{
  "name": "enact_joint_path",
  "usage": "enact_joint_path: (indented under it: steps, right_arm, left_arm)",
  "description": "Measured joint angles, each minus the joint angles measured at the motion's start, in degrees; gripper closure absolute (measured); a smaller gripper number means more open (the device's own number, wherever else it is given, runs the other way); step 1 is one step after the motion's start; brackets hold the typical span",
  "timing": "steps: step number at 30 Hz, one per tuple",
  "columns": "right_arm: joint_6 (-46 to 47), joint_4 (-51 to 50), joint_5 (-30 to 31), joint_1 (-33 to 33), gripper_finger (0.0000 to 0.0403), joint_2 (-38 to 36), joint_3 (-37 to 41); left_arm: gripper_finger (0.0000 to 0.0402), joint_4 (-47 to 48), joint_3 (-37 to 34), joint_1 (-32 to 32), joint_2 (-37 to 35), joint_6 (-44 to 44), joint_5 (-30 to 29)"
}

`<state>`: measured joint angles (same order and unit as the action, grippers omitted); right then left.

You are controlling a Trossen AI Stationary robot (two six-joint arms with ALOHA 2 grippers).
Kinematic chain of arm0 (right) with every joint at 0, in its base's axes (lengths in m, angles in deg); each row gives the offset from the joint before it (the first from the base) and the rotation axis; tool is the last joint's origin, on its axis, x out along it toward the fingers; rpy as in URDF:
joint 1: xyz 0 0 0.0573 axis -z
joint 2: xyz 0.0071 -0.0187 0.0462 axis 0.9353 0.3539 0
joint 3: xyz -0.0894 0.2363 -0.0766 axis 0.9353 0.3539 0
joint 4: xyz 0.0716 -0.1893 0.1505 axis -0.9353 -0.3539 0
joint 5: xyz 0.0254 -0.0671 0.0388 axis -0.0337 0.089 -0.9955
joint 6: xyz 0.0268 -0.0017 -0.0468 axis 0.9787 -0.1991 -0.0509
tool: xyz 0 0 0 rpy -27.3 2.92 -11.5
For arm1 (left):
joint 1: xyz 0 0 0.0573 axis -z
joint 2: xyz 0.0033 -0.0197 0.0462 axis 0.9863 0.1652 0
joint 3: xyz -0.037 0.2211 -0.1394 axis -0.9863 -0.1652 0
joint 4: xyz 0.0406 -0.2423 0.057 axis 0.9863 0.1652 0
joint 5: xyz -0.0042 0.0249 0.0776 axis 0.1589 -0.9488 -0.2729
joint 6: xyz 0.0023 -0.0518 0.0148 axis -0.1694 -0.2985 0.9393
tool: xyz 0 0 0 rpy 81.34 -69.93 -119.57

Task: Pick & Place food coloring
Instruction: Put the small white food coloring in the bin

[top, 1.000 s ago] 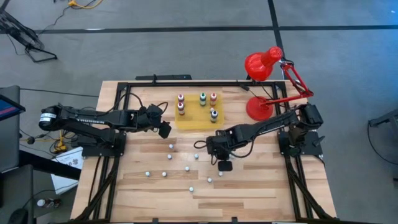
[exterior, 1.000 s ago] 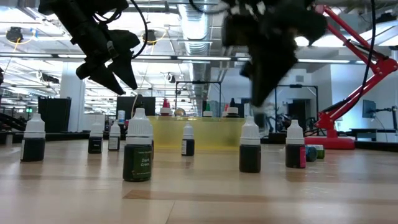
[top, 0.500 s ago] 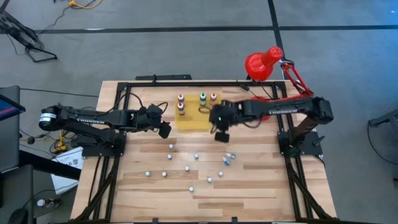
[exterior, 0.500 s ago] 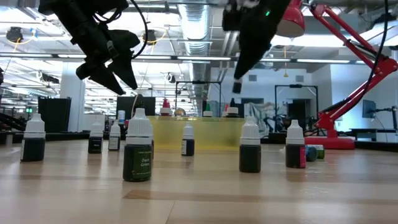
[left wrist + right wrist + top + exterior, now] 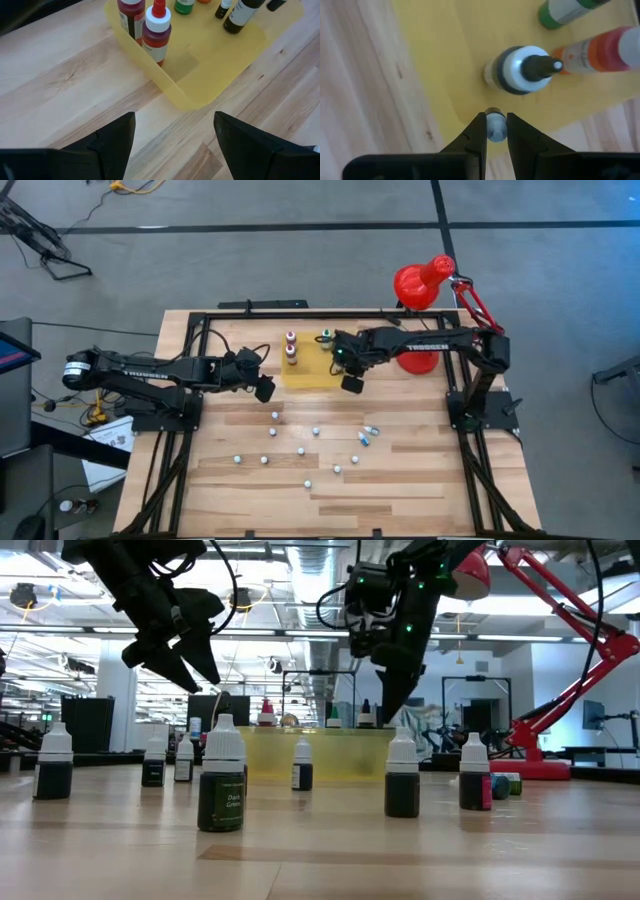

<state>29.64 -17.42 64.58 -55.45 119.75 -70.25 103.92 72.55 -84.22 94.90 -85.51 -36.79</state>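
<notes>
The food coloring is many tiny dropper bottles. Several stand loose on the wooden table (image 5: 300, 450), and two lie on their sides (image 5: 368, 433). Others stand on the yellow mat (image 5: 310, 372), among them red ones (image 5: 157, 30) and a dark one (image 5: 520, 75). My right gripper (image 5: 352, 384) hangs above the mat's near right corner, shut on one tiny pale-capped bottle (image 5: 495, 125). My left gripper (image 5: 175, 140) waits open above the table, just off the mat's near left corner. My right gripper pinches the tiny bottle between its two fingertips (image 5: 479, 131) at the bottle's cap end (image 5: 495, 120). The fingers point steeply down from above. The bottle is lifted clear, above the mat's near edge; its lower part is hidden below the cap.
A red desk lamp (image 5: 420, 285) stands at the far right, its base (image 5: 418, 358) close behind my right arm. A green bottle (image 5: 565, 12) and an orange-red one (image 5: 600, 47) stand on the mat beyond the dark bottle. Bare wood lies along the table's near edge.
My right gripper has swung from the middle of the table toward the far edge and now hangs over the mat's near right corner, staying shut and turning a little at the wrist. The two lying bottles, covered by the arm before, now show.
</notes>
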Motion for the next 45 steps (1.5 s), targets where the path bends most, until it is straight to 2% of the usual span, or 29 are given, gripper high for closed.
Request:
enact_joint_path:
  steps: [11, 45]
  right_arm:
    - [-1.1, 2.9, -0.8, -0.7, 0.0353, 4.5, -0.2]
    - [2.3, 7.1, -2.5, -1.4, 0.035, 4.2, 3.0]
  left_arm:
    - [0.0139, 0.2, 0.0, 0.0, 0.0, 0.2, 0.3]
    - [0.0139, 0.2, 0.0, 0.0, 0.0, 0.1, 1.0]
